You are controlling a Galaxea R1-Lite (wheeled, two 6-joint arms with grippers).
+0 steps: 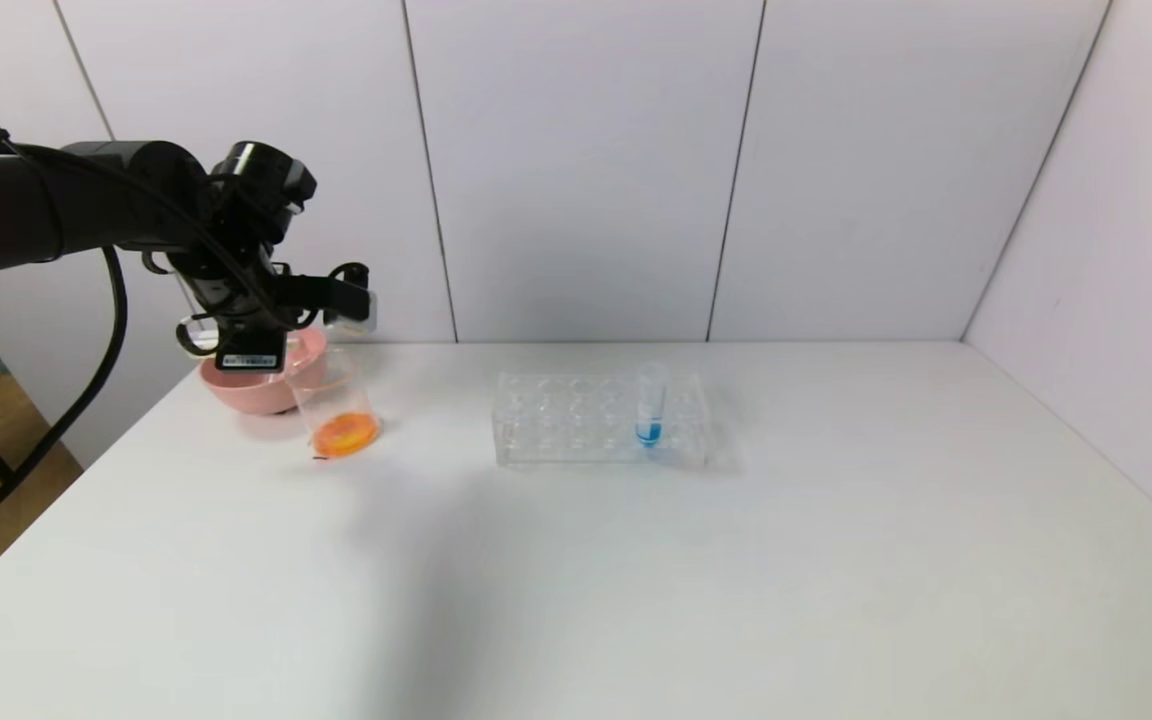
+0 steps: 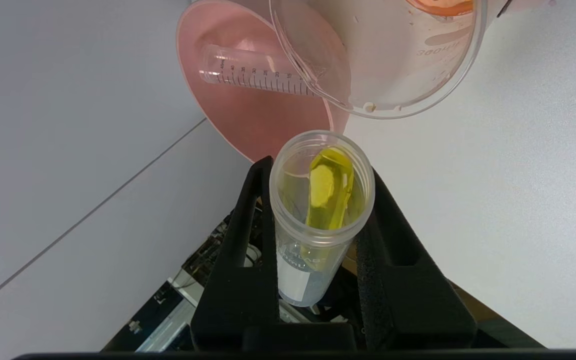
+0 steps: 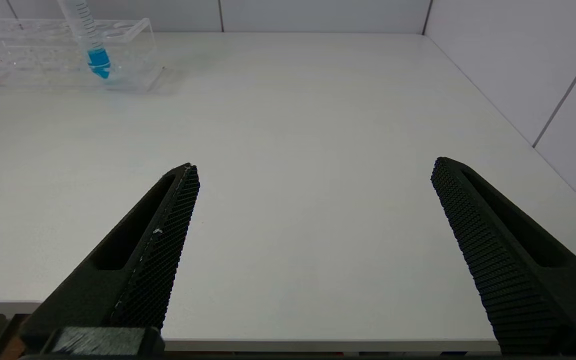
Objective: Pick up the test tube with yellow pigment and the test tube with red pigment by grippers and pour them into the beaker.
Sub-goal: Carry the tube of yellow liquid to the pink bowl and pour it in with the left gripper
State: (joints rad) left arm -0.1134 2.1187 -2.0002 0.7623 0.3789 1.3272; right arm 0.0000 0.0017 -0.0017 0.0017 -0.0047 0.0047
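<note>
My left gripper [image 2: 320,167] is shut on the test tube with yellow pigment [image 2: 325,200]. The tube is tilted, and its yellow liquid lies along the wall close to its open mouth. That mouth points at the rim of the beaker [image 2: 393,60], just short of it. The beaker [image 1: 336,412] stands at the table's far left with orange liquid at its bottom, and the left gripper [image 1: 326,295] hangs just above it. No test tube with red pigment is in view. My right gripper [image 3: 315,170] is open and holds nothing, low over the table's near edge.
A pink bowl [image 1: 254,385] stands right behind the beaker; an empty graduated tube [image 2: 253,75] lies in the bowl [image 2: 248,120]. A clear rack [image 1: 576,420] in mid-table holds a tube with blue liquid [image 1: 650,408]. White walls close off the back and the right.
</note>
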